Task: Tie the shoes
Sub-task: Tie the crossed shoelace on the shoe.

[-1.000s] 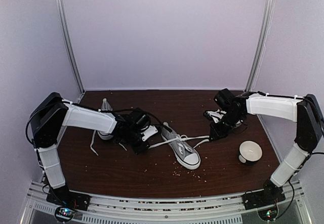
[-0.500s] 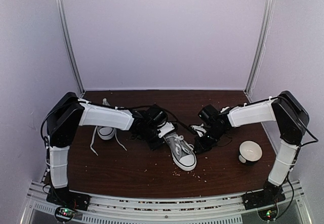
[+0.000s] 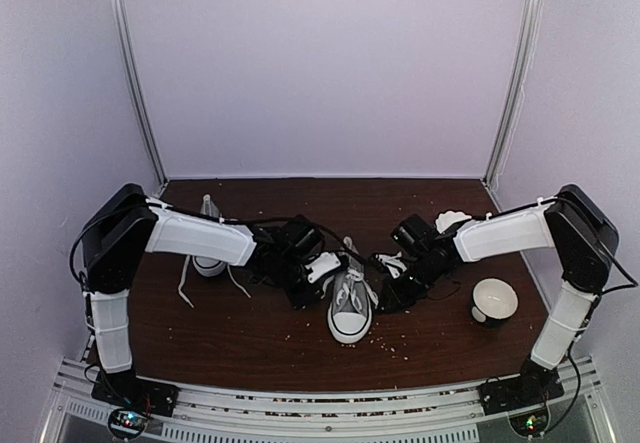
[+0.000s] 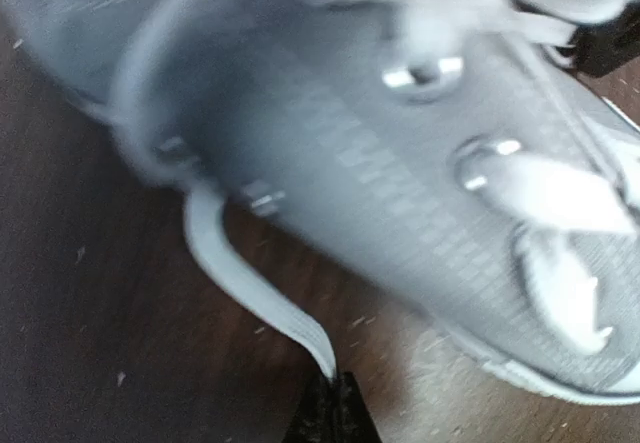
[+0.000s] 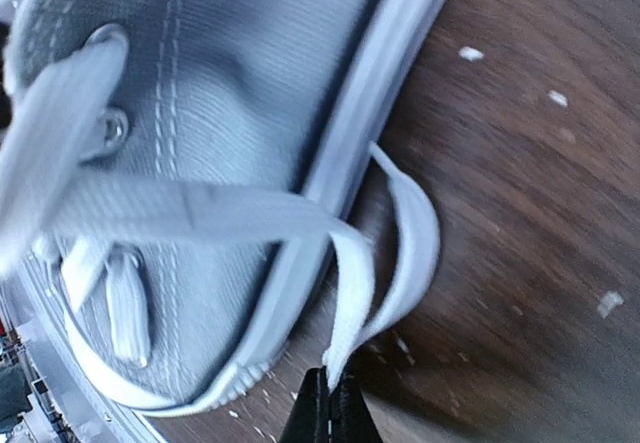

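Note:
One grey shoe (image 3: 349, 305) with a white toe cap lies mid-table, toe toward the near edge. My left gripper (image 3: 318, 275) sits close at its left side and is shut on a white lace (image 4: 250, 283), which curves up to the blurred grey canvas (image 4: 400, 183). My right gripper (image 3: 392, 281) is at the shoe's right side, shut on a folded loop of the other lace (image 5: 345, 293) beside the white sole (image 5: 360, 103). The second shoe (image 3: 208, 235) stands at the back left, partly hidden by my left arm, its laces trailing loose on the table.
A white cup (image 3: 493, 300) stands upright right of my right gripper. Small pale crumbs (image 3: 385, 343) are scattered over the dark wooden table (image 3: 250, 348). Pale walls with metal posts (image 3: 510, 73) close in the back and sides.
Both grippers have drawn in toward the middle shoe, each holding its lace. The laces, stretched wide before, hang slack. The shoe has turned, toe now facing the near edge.

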